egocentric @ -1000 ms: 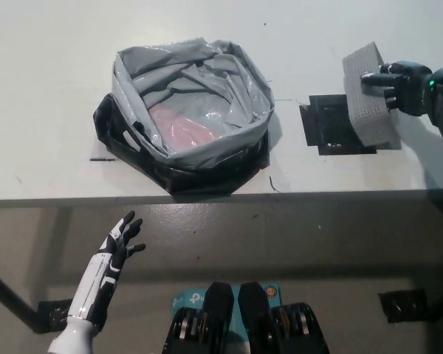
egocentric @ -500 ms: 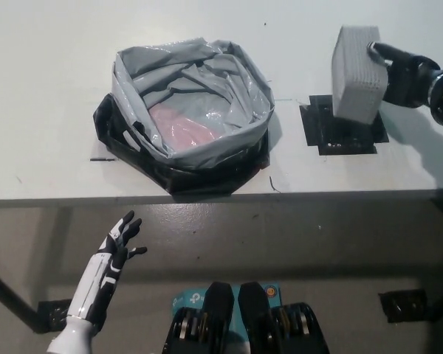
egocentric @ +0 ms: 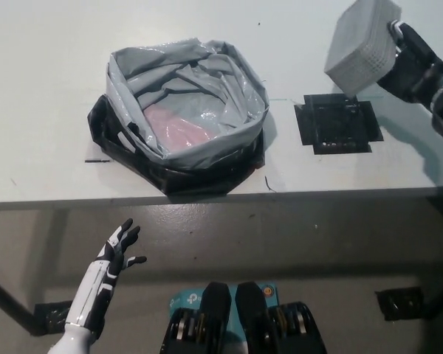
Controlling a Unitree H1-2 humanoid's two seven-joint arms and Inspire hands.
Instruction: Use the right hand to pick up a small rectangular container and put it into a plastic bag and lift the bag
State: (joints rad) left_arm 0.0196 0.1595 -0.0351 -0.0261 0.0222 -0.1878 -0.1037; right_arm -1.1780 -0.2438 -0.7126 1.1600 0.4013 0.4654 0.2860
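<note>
Presently, hidden or cut off: right hand (egocentric: 413, 65) runs off the picture's right edge, its fingers mostly behind the container; the container's top corner is cropped by the upper edge; whatever pink lies in the bag is blurred under glossy film and cannot be identified
Container (egocentric: 360, 44): small rectangular box, pale grey, finely dotted or perforated faces; tilted, held in the air above the table (egocentric: 44, 88), over and slightly beyond the black square mark (egocentric: 338, 124); well apart from the bag
Right hand: black; closed on the container's right side, dark fingertips pressed against its edge
Plastic bag (egocentric: 184, 103): grey, crinkled, shiny film; mouth folded wide open and rolled outward; its black outer plastic rests on the table near the table's front edge
Table: white, matte, a few small scuffs
Left hand (egocentric: 118, 247): white with dark fingers; low at the lower left, below the table edge; fingers spread, holding nothing
</note>
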